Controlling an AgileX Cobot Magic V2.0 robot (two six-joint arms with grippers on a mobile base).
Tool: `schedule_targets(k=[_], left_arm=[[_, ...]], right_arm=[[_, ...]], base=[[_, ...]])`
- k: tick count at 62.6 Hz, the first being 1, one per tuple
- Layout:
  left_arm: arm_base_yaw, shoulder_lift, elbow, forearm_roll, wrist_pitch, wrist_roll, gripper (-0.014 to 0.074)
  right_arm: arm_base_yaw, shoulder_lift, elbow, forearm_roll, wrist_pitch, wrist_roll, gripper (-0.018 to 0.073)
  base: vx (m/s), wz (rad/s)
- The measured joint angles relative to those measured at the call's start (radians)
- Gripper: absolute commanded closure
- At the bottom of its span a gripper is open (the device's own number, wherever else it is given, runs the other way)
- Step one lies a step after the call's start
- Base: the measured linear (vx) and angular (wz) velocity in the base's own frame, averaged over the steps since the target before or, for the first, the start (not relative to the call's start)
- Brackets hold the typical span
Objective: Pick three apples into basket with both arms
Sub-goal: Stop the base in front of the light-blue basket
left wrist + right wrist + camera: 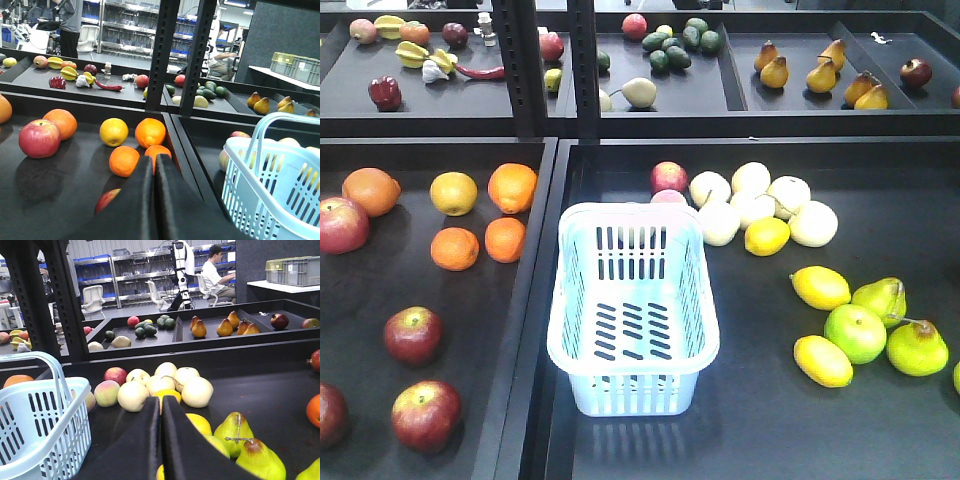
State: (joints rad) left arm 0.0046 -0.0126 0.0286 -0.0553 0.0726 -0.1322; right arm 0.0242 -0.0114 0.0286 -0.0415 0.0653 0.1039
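Ranking hazards by size of item. First the basket [582,275]: it sits empty at centre frame in the front view, just beside the divider wall [535,300]. It looks light, so a dropped fruit or a bumped rim could slide or tip it. Its handle [30,358] stands raised in both wrist views and could snag a descending arm. The divider wall separates the source tray from the basket tray; a low carry would clip it. The apples [413,335], three dark red ones, lie at lower left of the front view, well apart from the basket, one cut by the frame edge. They are round, so an off-centre pinch probably sends one rolling. All three sit left of the basket, so the right arm must reach across it, and the arms could collide. A pink-red apple [340,225] at the left edge could be taken by mistake.

The left gripper [154,159] has its fingers pressed together on nothing; the right gripper [161,399] likewise, clenched and empty.

Around: shelf post [582,60] at upper centre; oranges [512,187] above the apples; pale round fruit [750,205] behind the basket; pears [880,298] and lemons [820,287] at right. Only the divider wall lies between apples and basket.
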Motion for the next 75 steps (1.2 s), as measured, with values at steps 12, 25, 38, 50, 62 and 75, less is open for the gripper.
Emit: schedule_targets(k=[12,25,38,50,62,75], left_arm=[[0.0,0.0,0.0,0.0,0.0,0.0,0.0603],[0.0,0.0,0.0,0.0,0.0,0.0,0.0603],[0.0,0.0,0.0,0.0,0.0,0.0,0.0603],[0.0,0.0,0.0,0.0,0.0,0.0,0.0603],[0.0,0.0,0.0,0.0,0.0,0.0,0.0603],[0.0,0.0,0.0,0.0,0.0,0.0,0.0603]], right_arm=[[0.0,0.0,0.0,0.0,0.0,0.0,0.0564],[0.0,0.0,0.0,0.0,0.0,0.0,0.0564],[0.0,0.0,0.0,0.0,0.0,0.0,0.0564],[0.0,0.0,0.0,0.0,0.0,0.0,0.0564],[0.0,0.0,0.0,0.0,0.0,0.0,0.0564],[0.0,0.0,0.0,0.0,0.0,0.0,0.0564]], base=[[0.02,0.0],[0.04,0.01],[0.05,-0.01],[0.05,-0.01],[0.04,-0.01],[0.02,0.0]])
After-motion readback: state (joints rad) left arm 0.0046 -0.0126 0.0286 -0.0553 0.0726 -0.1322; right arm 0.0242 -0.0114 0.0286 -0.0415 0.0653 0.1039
